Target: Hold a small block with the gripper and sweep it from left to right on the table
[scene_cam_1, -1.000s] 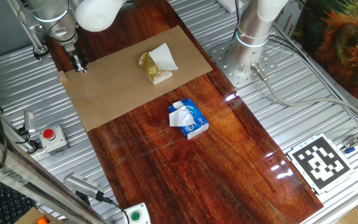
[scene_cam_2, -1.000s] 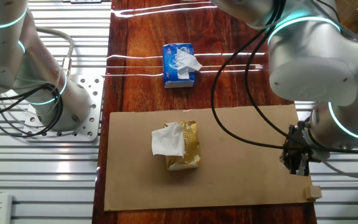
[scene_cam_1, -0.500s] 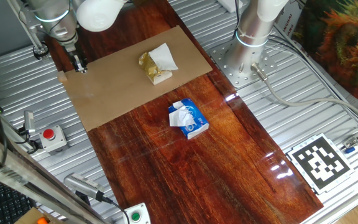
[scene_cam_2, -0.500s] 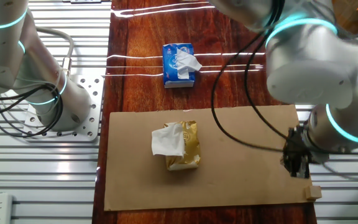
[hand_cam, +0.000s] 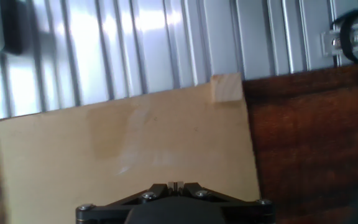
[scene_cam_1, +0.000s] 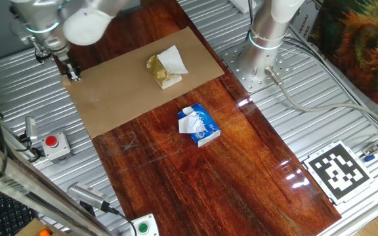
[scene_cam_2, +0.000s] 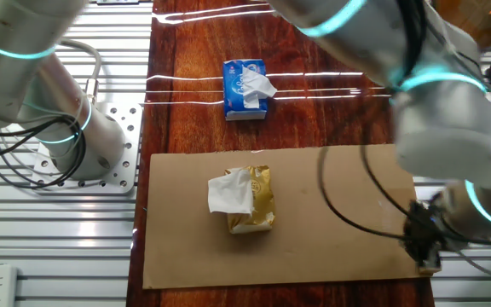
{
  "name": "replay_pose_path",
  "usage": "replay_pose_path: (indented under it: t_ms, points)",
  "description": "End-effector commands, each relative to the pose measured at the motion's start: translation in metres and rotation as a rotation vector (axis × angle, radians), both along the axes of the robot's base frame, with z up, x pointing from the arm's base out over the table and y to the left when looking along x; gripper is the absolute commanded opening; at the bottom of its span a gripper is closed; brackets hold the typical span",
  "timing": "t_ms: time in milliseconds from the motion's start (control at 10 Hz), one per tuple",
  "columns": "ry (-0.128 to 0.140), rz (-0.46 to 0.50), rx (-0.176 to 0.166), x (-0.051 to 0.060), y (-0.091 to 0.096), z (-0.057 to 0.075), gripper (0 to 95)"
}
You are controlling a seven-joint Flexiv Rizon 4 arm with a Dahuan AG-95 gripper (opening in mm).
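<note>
The small block (hand_cam: 227, 87) is a pale tan cube lying at the corner of the tan cardboard sheet (hand_cam: 135, 143), where it meets the ribbed metal. In the hand view my gripper (hand_cam: 176, 185) is shut and empty, its tips over the cardboard, short of the block and a little left of it. In the other fixed view the gripper (scene_cam_2: 424, 249) hangs just above the cardboard's near right corner, with the block (scene_cam_2: 434, 268) peeking out beside it. In one fixed view the gripper (scene_cam_1: 73, 75) is at the sheet's far left corner; the block is too small to make out there.
A yellowish crumpled lump with white paper (scene_cam_1: 164, 70) lies mid-cardboard. A blue-and-white packet (scene_cam_1: 199, 125) lies on the red-brown table (scene_cam_1: 195, 183). An upright arm column (scene_cam_1: 271, 26) stands at the back right. A red button box (scene_cam_1: 53, 142) sits on the ribbed metal at the left.
The arm has swung and the gripper has moved along the cardboard edge to the corner where the block lies. The block, lump and packet have not moved.
</note>
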State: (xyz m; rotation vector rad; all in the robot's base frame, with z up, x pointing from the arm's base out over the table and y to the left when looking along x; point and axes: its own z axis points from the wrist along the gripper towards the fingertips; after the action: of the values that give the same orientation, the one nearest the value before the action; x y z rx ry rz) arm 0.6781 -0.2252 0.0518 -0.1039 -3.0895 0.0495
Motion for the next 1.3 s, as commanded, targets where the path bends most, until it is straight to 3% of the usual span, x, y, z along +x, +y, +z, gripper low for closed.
replay_pose_path:
  t_ms: [100, 400, 600, 800, 1200, 1300]
  points:
    - [-0.007, 0.006, -0.003, -0.001, -0.003, 0.005, 0.0]
    - [-0.003, 0.006, -0.005, 0.008, -0.014, 0.016, 0.0]
    - [-0.008, 0.011, -0.004, 0.013, -0.022, 0.013, 0.0]
    - [-0.007, 0.016, -0.004, 0.026, -0.031, 0.014, 0.0]
    - [-0.005, 0.013, 0.0, 0.046, -0.033, 0.015, 0.0]
    - [-0.005, 0.013, 0.002, 0.046, -0.033, 0.015, 0.0]
